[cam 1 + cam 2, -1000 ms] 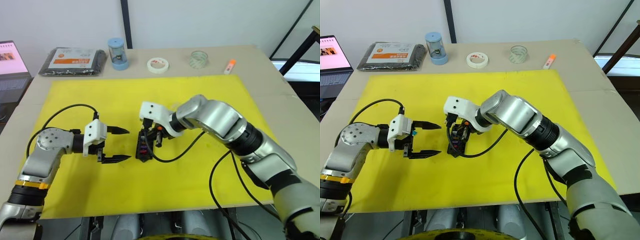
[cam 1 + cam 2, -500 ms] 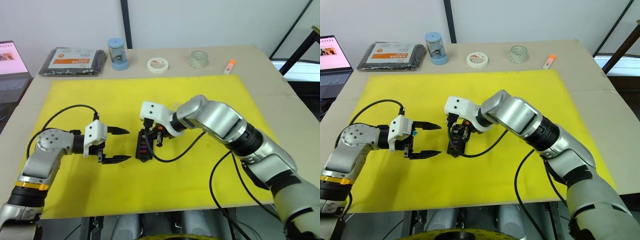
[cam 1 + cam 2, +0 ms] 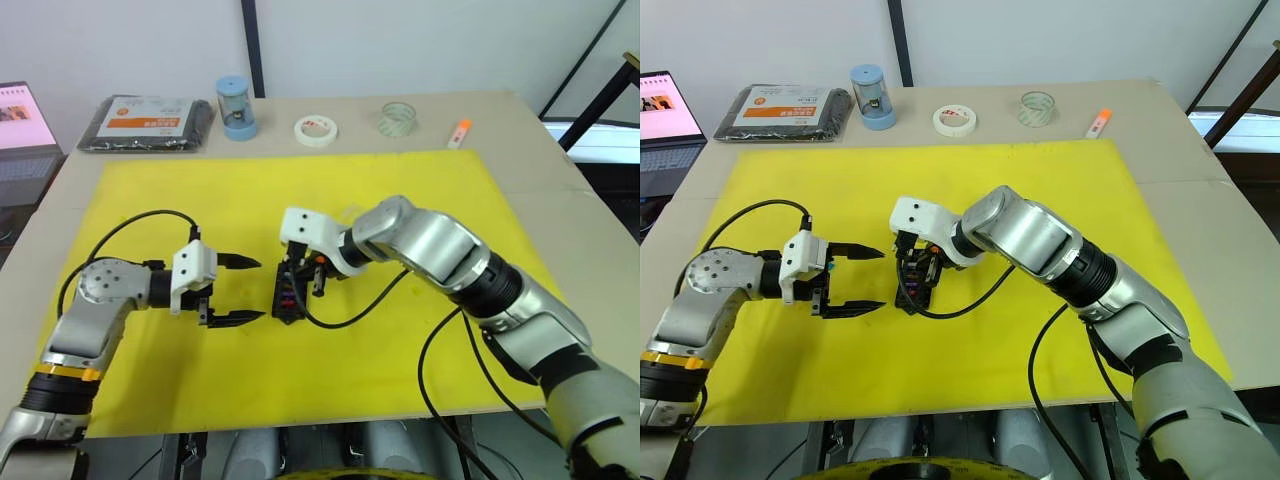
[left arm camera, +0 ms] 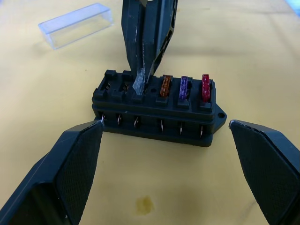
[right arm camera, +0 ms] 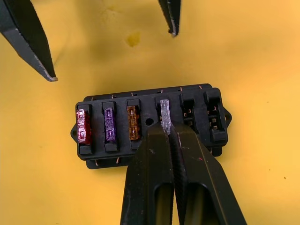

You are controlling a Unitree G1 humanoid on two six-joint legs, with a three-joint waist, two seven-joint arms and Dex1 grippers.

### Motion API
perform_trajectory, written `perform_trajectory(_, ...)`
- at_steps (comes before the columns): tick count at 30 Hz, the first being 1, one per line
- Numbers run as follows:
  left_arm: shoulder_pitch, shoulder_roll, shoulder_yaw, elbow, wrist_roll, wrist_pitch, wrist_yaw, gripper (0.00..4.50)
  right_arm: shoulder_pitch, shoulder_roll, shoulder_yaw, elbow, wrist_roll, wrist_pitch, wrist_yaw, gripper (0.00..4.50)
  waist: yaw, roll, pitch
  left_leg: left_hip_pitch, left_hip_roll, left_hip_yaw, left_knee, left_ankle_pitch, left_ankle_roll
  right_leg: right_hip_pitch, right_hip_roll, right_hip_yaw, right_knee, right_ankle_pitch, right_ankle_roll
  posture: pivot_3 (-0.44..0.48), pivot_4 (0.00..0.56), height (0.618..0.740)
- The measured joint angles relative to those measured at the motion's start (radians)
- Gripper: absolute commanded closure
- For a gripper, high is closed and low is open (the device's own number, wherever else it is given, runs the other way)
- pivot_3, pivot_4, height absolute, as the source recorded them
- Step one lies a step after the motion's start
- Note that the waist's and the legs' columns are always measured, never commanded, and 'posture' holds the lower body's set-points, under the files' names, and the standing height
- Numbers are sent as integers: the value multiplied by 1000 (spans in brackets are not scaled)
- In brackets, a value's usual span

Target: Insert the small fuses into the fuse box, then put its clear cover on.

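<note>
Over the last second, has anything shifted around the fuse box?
Barely. The left pincer stayed beside the fuse box, still open and holding nothing. The right pincer stays shut on the clear fuse at its slot. The fuse box has not moved, and the clear cover lies off it.

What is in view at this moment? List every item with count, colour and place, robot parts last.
fuse box: 1, black, mid yellow mat.
seated fuses: 3, red, purple, tan, in adjacent slots at one end.
clear fuse: 1, in the fourth slot, pinched by the right gripper.
clear cover: 1, transparent, on the mat beyond the box.
yellow mat: 1, on the table.
black packet: 1, orange label, far left.
blue cylinder: 1, far edge.
tape rolls: 2, white and clear, far edge.
orange marker: 1, far right.
laptop: 1, left.
left gripper: open, beside the box.
right gripper: shut.
</note>
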Motion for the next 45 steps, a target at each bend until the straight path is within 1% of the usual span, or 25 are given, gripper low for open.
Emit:
perform_trajectory(5, -2, -3, 0, 0, 5, -1, 2, 8, 14, -3, 18, -10, -28, -26, 4, 4500, 0, 0, 0, 7, 0, 0, -1, 0, 0, 6, 0, 0, 0, 0, 0, 0, 150, 740)
perform_trajectory(12, -2, -4, 0, 0, 6, -1, 14, 8, 22, -2, 21, -8, -57, -43, 19, 4500, 0, 0, 0, 8, 1, -1, -1, -1, 2, 8, 0, 0, 0, 0, 0, 0, 150, 740)
perform_trajectory(19, -1, -6, 0, 0, 6, -1, 28, 8, 14, 40, -34, 13, -29, 60, 23, 4500, 0, 0, 0, 8, 1, -1, -1, 0, 1, 8, 0, 0, -1, 0, 0, 0, 150, 740)
perform_trajectory(26, -2, -9, 0, 0, 7, -1, 32, 8, -1, 44, -31, 13, -25, 78, 28, 4500, -1, 0, 0, 7, 0, -1, -1, -1, 1, 7, 0, 0, -1, 0, 0, 0, 150, 740)
perform_trajectory(45, -2, -12, 0, 0, 18, -5, 38, 8, 30, 39, 1, 20, -74, -10, 31, 4500, -5, 1, -1, 10, 1, -1, -1, -2, 3, 9, 0, 0, 0, 0, 0, 0, 150, 740)
